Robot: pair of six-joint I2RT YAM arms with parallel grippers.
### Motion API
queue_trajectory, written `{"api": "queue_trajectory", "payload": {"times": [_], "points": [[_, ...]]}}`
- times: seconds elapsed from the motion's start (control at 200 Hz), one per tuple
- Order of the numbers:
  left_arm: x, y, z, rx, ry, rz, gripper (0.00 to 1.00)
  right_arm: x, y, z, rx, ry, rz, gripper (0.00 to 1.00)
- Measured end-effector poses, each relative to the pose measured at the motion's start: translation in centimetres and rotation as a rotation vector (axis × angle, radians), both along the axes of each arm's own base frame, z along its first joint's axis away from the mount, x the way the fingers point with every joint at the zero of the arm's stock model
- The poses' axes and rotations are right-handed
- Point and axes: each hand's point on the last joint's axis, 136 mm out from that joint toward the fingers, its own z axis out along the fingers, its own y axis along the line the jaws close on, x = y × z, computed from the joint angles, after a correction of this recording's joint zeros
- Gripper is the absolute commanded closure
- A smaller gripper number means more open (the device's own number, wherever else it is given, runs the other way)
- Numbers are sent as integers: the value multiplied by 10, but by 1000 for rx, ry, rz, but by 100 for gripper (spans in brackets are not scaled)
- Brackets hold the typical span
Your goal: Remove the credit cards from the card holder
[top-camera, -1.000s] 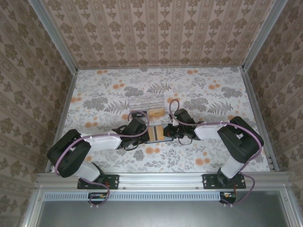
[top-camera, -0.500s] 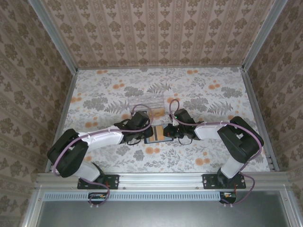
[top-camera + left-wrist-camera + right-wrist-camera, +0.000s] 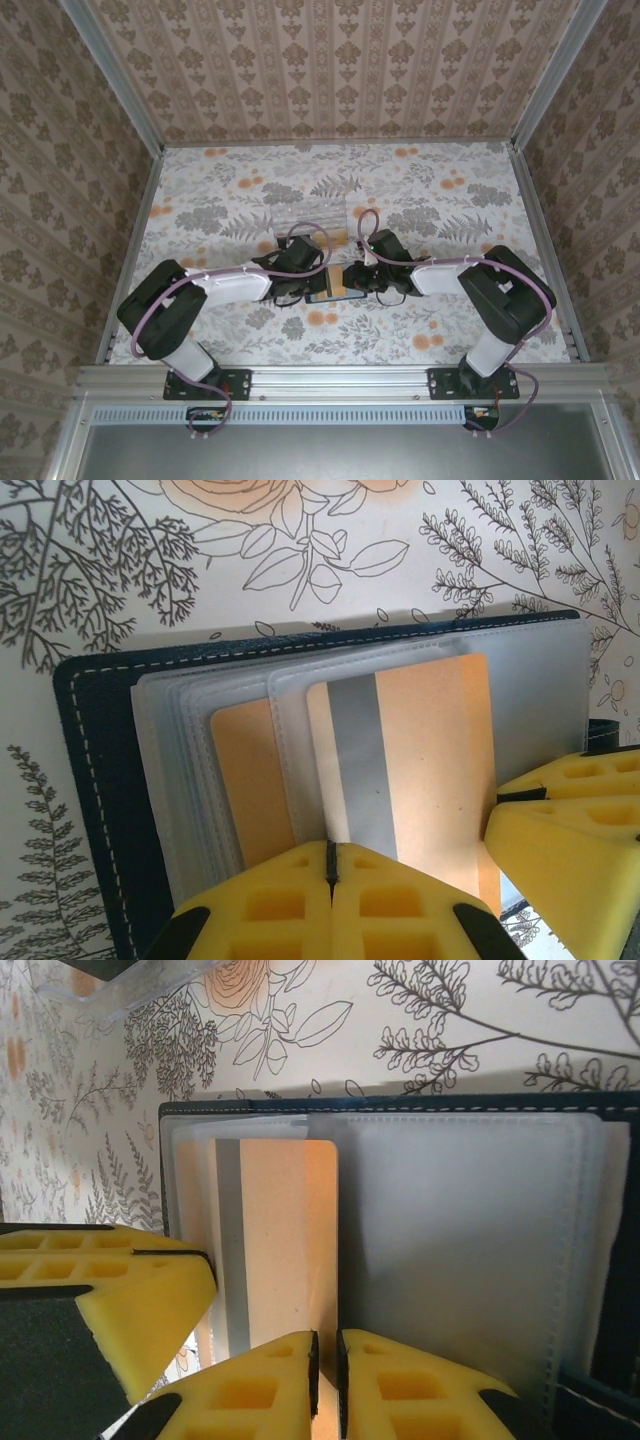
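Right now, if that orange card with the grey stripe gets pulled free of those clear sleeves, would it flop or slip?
Probably stiff: the orange grey-striped card lies flat with straight edges. Likely light, since it looks very thin. It may slide easily, as the frosted plastic sleeves look smooth, though the pocket could drag on it.

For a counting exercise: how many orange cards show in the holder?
2: striped card in the card holder's middle, plain card sleeved beside it. Sleeves may hide more.

Soft, even light from above leaves faint shadows on the tabletop [image 3: 450,310]. Up close the card holder [image 3: 90,780] throws a soft shadow; the left end effector [image 3: 330,875] looks perhaps slightly blurred.
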Motion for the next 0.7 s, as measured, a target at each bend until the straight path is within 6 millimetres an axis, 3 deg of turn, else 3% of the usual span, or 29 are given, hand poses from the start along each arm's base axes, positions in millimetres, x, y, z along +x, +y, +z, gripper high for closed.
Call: {"api": "queue_trajectory", "payload": {"times": [0.205,0.29,0.365,0.7], "points": [[0,0,0,-1,2,3,100,1,4,-2,30,11,-1,83],[0,0,0,0,2,4,100,1,4,-2,35,13,-5,95],[0,0,0,1,1,5,100,1,3,-3,42,15,-12,100],[-1,-1,0,-1,-1,0,100,1,-9,-3,69,13,-33,100]]}}
